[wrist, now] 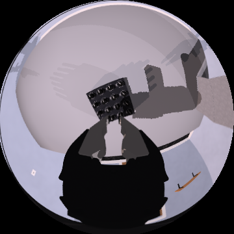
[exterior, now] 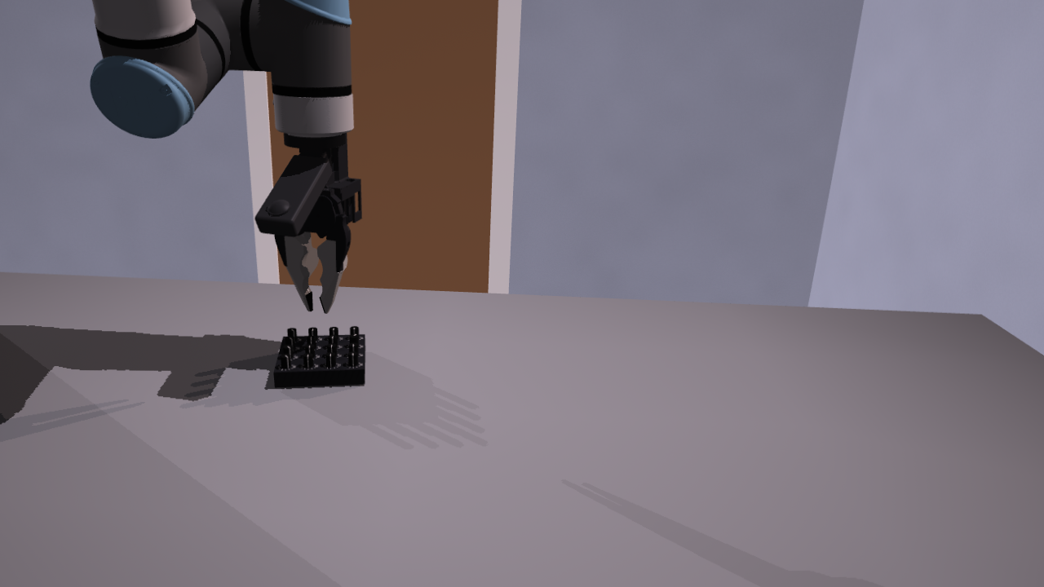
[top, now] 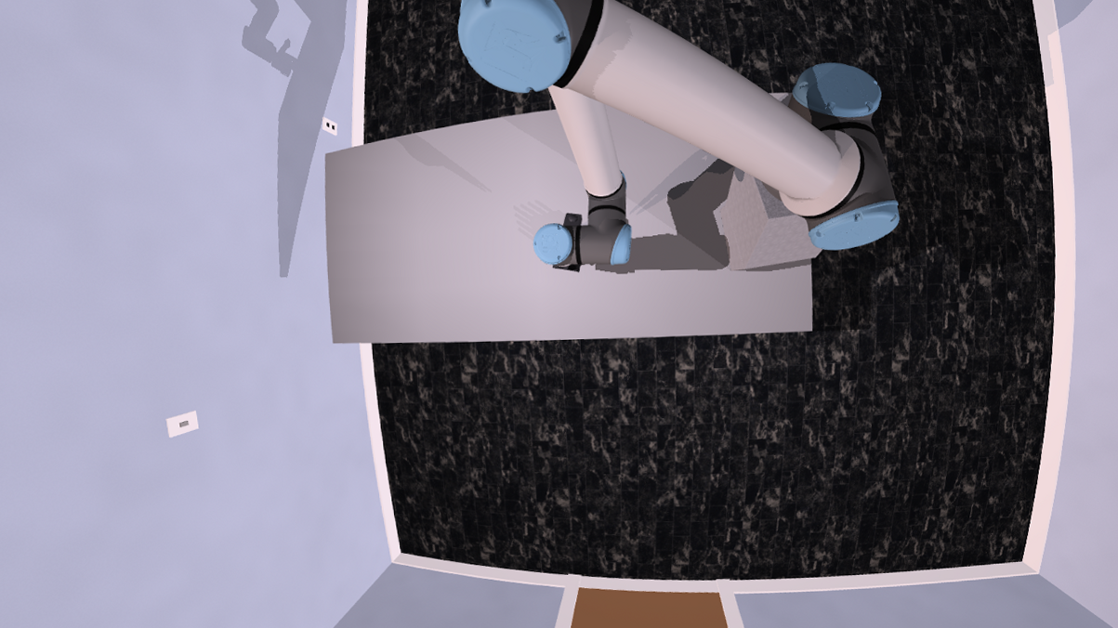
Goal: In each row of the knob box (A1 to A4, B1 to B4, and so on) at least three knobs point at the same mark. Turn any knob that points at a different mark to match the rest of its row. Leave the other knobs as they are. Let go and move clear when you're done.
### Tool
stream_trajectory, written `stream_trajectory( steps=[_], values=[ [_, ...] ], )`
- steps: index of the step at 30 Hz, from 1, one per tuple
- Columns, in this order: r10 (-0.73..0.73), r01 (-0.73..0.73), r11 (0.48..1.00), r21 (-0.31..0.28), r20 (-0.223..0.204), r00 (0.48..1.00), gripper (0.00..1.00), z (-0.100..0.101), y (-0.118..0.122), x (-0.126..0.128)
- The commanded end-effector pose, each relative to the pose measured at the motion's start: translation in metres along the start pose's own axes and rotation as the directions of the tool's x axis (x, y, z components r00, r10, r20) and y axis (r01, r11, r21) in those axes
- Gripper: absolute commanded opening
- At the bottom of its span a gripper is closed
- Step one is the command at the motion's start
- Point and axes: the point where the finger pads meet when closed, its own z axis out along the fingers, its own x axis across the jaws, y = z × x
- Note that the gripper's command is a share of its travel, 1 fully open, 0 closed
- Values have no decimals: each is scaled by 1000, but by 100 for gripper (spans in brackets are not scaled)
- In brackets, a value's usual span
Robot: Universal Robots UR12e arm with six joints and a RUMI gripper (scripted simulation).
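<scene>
The black knob box (exterior: 320, 377) (wrist: 108, 94) lies on the table, with several upright knobs (exterior: 355, 332) (wrist: 121, 83) in a grid. In the wrist view it is turned askew, and the pointers and marks are too small and dark to read. My gripper (exterior: 318, 311) (wrist: 114, 116) hangs above the far part of the box in the exterior view, tips down. Its fingers stand a narrow gap apart with nothing between them, and the tips are clear of the knob tops. In the wrist view the fingertips overlap the box's near edge. In the top view the wrist hides the box and fingers.
The pale table (top: 429, 304) (exterior: 656, 438) (wrist: 71, 45) bears the arm's dark shadows. A speckled grey block (top: 755, 230) (wrist: 216, 97) is by the arm's base. A brown door (exterior: 423, 146) and walls stand beyond the table.
</scene>
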Motion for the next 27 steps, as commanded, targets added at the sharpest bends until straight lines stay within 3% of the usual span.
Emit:
stream_trajectory(
  steps=[1,15,27],
  values=[
    [156,-156,988,3,3,988,11,-2,2,-3],
    [392,-392,920,2,4,920,11,-3,3,-1],
    [631,-631,775,1,4,775,11,-3,6,1]
  ],
)
